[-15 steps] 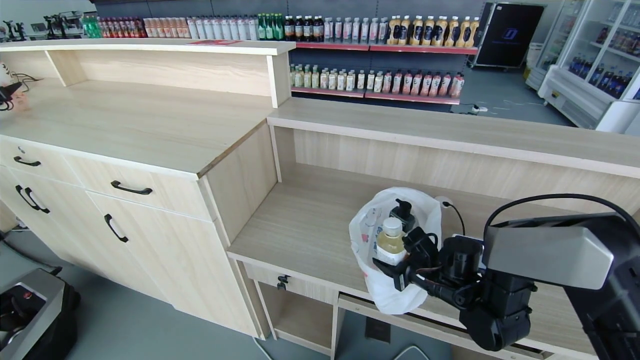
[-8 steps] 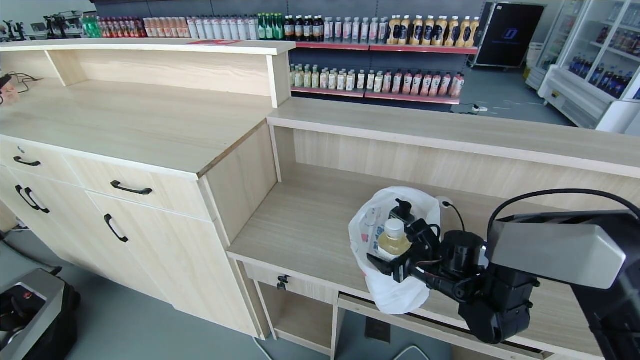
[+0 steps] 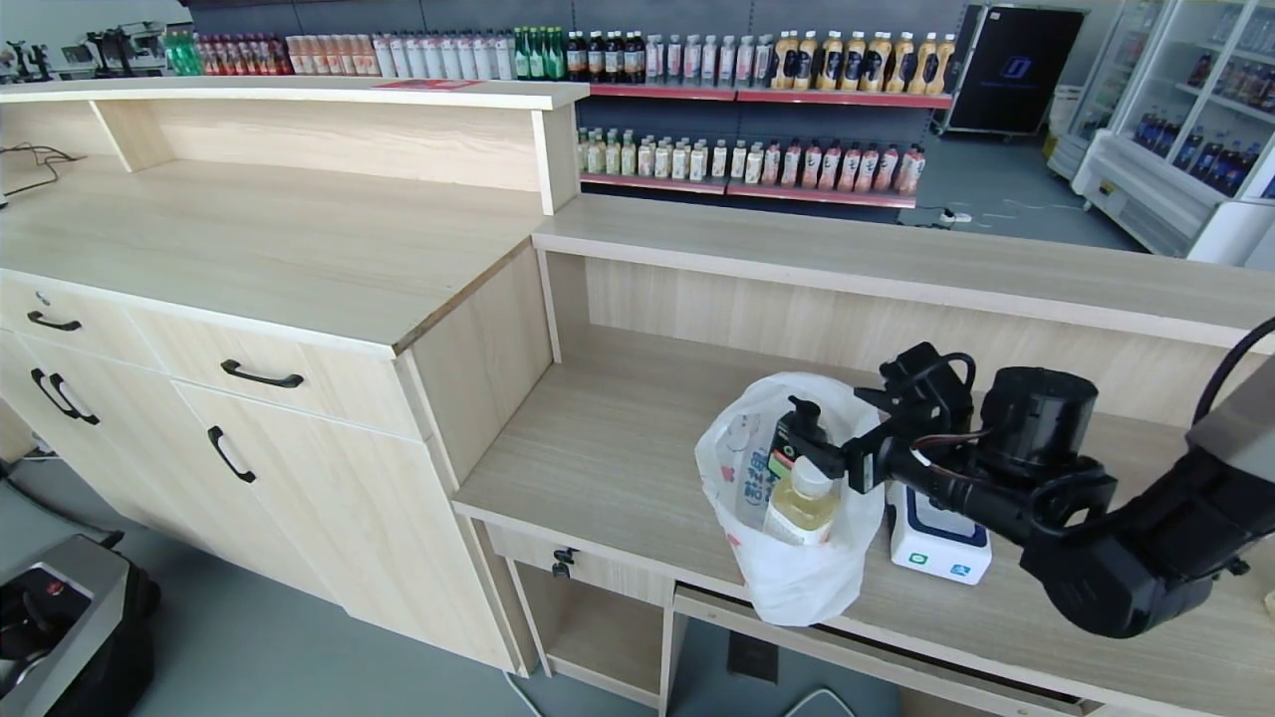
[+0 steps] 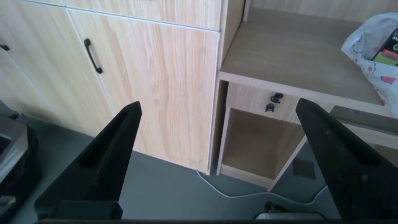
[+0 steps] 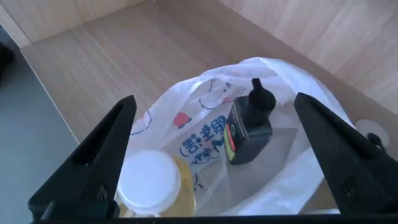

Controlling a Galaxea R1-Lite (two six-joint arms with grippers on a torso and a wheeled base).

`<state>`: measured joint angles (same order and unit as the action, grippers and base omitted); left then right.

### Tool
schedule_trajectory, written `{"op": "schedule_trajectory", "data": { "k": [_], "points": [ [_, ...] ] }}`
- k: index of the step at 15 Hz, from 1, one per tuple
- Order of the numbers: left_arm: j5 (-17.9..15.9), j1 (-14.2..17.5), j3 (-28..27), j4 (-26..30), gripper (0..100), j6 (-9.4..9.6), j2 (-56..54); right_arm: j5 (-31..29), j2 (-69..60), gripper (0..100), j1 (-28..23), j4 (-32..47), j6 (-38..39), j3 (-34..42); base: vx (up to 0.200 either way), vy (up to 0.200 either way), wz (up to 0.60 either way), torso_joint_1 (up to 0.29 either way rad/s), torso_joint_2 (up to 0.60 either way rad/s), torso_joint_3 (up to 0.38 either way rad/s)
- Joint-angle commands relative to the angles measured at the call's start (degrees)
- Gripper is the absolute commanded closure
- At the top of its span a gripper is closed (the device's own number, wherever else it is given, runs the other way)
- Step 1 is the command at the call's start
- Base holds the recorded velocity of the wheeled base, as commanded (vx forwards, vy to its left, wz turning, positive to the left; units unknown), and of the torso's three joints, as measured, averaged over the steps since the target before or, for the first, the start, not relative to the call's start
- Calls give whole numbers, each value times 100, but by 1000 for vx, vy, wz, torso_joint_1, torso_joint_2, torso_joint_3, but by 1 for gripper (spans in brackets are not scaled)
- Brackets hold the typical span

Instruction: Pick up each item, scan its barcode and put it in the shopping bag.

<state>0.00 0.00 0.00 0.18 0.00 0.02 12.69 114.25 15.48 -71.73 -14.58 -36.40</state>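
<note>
The left claw (image 4: 217, 106) hangs low before the cabinet doors (image 4: 155, 81), fingers spread wide, nothing between them. At the worktop's (image 3: 618, 438) front edge stands the white bag (image 3: 797, 588), its belly sagging a little over that edge. In it, nearest the front, a bottle (image 3: 802, 503) of yellow liquid with a white cap leans; behind it stands a black pump bottle (image 5: 245, 134). Over the bag's open mouth is the right claw (image 5: 214, 99), fingers wide apart, gripping nothing; whether it brushes the plastic cannot be told. A white scanner (image 3: 936, 543) sits just beside the bag, toward the worktop's right.
</note>
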Motion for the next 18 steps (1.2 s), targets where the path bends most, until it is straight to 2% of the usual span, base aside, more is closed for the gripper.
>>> {"op": "schedule_trajectory", "data": {
  "k": [1, 4, 5, 7, 9, 11, 12, 13, 14, 15, 16, 17, 18],
  "points": [
    [0, 0, 0, -1, 0, 0, -2, -188, -1265, 0, -713, 291, -757, 687, 0, 0, 0, 0, 0, 0],
    [0, 0, 0, -1, 0, 0, -2, -302, -1854, 0, -1495, 704, -1258, 617, 0, 0, 0, 0, 0, 0],
    [0, 0, 0, -1, 0, 0, -2, -443, -2267, 0, -1882, 1170, -1671, 608, 0, 0, -600, -2, -2, 2],
    [0, 0, 0, -1, 0, 0, -2, -794, -2645, 0, -2225, 1522, -1750, 643, 0, 0, -600, -2, 0, 5],
    [0, 0, 0, -1, 0, 0, -2, -1937, -3269, 0, -2726, 2330, -1355, 740, 0, 0, -600, 7, 2, 0],
    [0, 0, 0, -9, 0, 0, -2, -2464, -3374, 0, -3306, 2655, -1047, 836, 0, 0, -600, 0, 2, 9],
    [0, 0, 0, -1, 0, 0, -2, -2605, -3322, 0, -3482, 2664, -1021, 845, 0, 0, -600, -2, 2, 2],
    [0, 0, 0, -1, 0, 0, -2, -3036, -2891, 0, -3807, 2532, -810, 863, 0, 0, -600, -7, 2, 7],
    [0, 0, 0, -1, 0, 0, -2, -3255, -2416, 0, -3921, 2093, -520, 845, 0, 0, -600, -2, 2, 2],
    [0, 0, 0, -1, 0, 0, -2, -3176, -2126, 0, -3992, 1776, -317, 828, 0, 0, 0, 0, 0, 0],
    [0, 0, 0, -1, 0, 0, -2, -2658, -1529, 0, -4326, 1284, -106, 792, 0, 0, 0, 0, 0, 0],
    [0, 0, 0, -1, 0, 0, -2, -1875, -1080, 0, -4563, 977, -71, 749, 0, 0, 0, 0, 0, 0],
    [0, 0, 0, -1, 0, 0, -2, -1480, -720, 0, -4616, 845, -54, 722, 0, 0, 0, 0, 0, 0]
  ]
}}
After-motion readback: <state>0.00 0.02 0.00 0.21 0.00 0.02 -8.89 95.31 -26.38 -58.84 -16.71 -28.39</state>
